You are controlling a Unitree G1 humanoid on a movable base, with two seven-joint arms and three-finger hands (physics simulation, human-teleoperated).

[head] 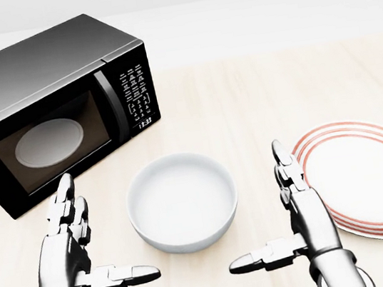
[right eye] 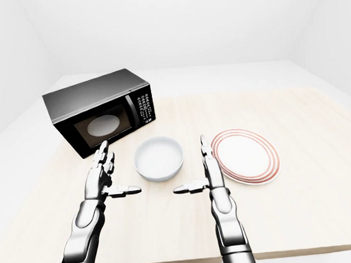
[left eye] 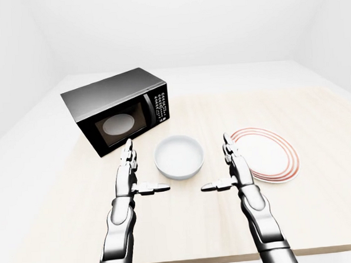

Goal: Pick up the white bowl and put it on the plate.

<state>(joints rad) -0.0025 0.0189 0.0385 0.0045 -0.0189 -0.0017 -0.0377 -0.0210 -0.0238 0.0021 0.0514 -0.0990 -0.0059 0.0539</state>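
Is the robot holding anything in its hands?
No. The left hand and right hand are both open and empty, on either side of the white bowl, not touching it.

In the head view the microwave [head: 53, 110] ran off the left edge, so its left end was lost, and the plate [head: 371, 185] was clipped at the right edge. Both forearms left that view at the bottom edge. The keypad [head: 134, 87] markings were too small to read (only a faint clock readout showed, its digits unclear). The bowl [head: 182, 201] hid the patch of tabletop [head: 257, 97] beneath it, and its outer wall toward the top of the view could not be seen. The pale disc behind the dark door glass [head: 51, 143] was too dim to make out clearly.
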